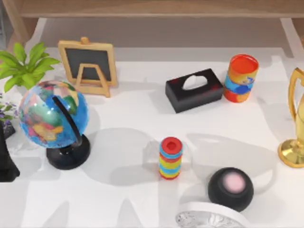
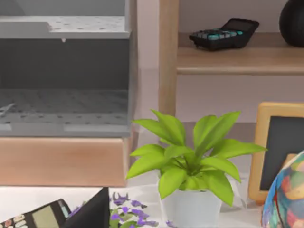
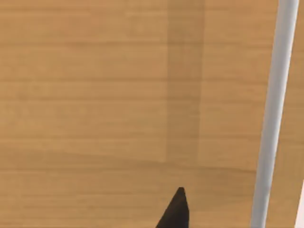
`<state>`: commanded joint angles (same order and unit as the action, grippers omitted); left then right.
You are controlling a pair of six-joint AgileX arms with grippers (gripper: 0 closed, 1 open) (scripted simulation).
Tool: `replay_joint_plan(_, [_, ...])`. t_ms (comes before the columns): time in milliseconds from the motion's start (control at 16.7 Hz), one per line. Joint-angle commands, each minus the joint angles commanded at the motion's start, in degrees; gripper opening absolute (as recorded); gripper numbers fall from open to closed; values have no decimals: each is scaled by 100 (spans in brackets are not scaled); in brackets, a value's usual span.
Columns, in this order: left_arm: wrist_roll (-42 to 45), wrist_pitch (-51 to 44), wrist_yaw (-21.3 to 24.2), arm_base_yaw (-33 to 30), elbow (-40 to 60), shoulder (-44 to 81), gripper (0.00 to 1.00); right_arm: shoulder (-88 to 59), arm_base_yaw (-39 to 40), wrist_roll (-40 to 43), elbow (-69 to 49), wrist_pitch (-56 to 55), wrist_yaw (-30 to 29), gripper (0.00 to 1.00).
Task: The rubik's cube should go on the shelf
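- Right hand is out of the top view, facing light wood some way off, likely the floor (open, shut or loaded, I cannot tell).
- Where the rubik's cube lies, and which way from the hand, I cannot tell.
- Left arm is parked at the left edge.

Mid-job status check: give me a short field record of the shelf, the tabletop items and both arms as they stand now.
shelf: long light-brown wooden plank shelf behind the table; black calculator on one board
back row: wooden-framed chalkboard easel, black tissue box, orange-red-blue cylinder
left side: multicoloured globe, green potted plant
front: small striped cylinder, black ball with pink top
right edge: gold trophy
left gripper: at the table's left, facing the plant
right gripper: some way off from light-brown wood
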<state>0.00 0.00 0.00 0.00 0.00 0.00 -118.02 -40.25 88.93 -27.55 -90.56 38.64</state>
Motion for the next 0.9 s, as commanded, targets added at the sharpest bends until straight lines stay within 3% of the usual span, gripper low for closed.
replay_joint_plan(120, [0,0,0,0,0,0,100,0,0,0,0,0,0,98])
replay_joint_plan(180, [0,0,0,0,0,0,100,0,0,0,0,0,0,100])
replay_joint_plan(900, [0,0,0,0,0,0,100,44,-117,1,158,-118,129,100])
